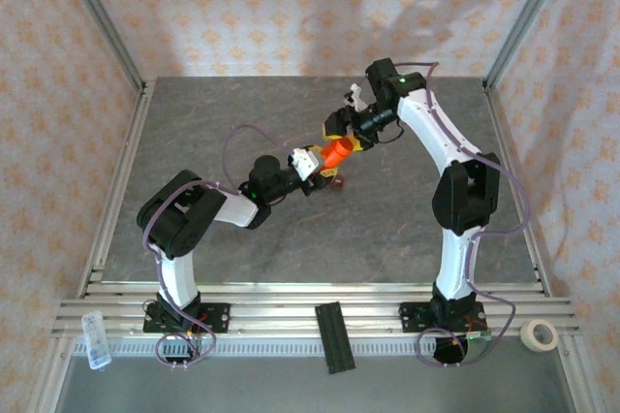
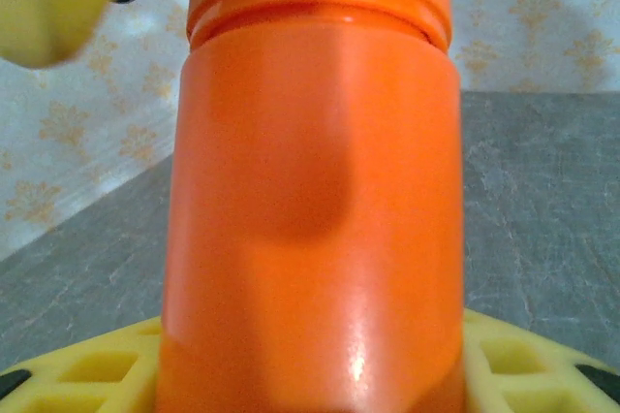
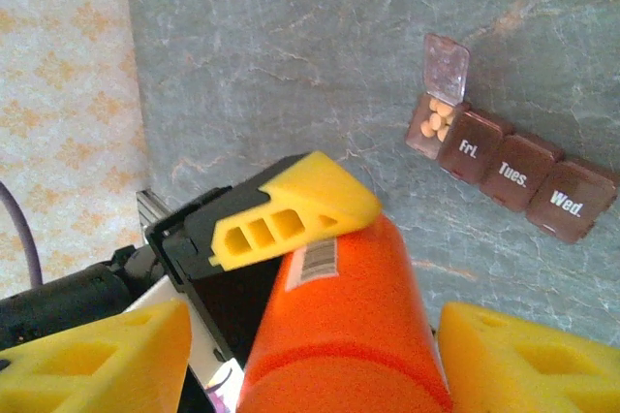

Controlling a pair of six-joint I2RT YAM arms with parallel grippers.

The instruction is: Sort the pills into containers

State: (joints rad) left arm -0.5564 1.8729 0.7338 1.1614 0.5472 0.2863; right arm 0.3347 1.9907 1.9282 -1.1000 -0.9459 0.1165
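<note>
My left gripper [image 1: 315, 163] is shut on the body of an orange pill bottle [image 1: 337, 152], held tilted above the table's middle. In the left wrist view the bottle [image 2: 310, 209] rises from between the yellow fingers [image 2: 87, 374]. My right gripper [image 3: 315, 365] straddles the bottle's upper end [image 3: 339, 335], its yellow fingers [image 3: 97, 355] standing apart from it, open. The containers [image 3: 504, 166], a dark red-brown row of day-labelled boxes, lie on the table just below the bottle [image 1: 334, 180]. The end box has its clear lid up with several pale pills [image 3: 441, 117] inside.
The grey stone-patterned table [image 1: 242, 122] is fenced by metal posts and wallpapered walls. On the near rail lie a black strip [image 1: 334, 335], a clear small box [image 1: 95, 338] at the left and a tape roll [image 1: 539, 334] at the right.
</note>
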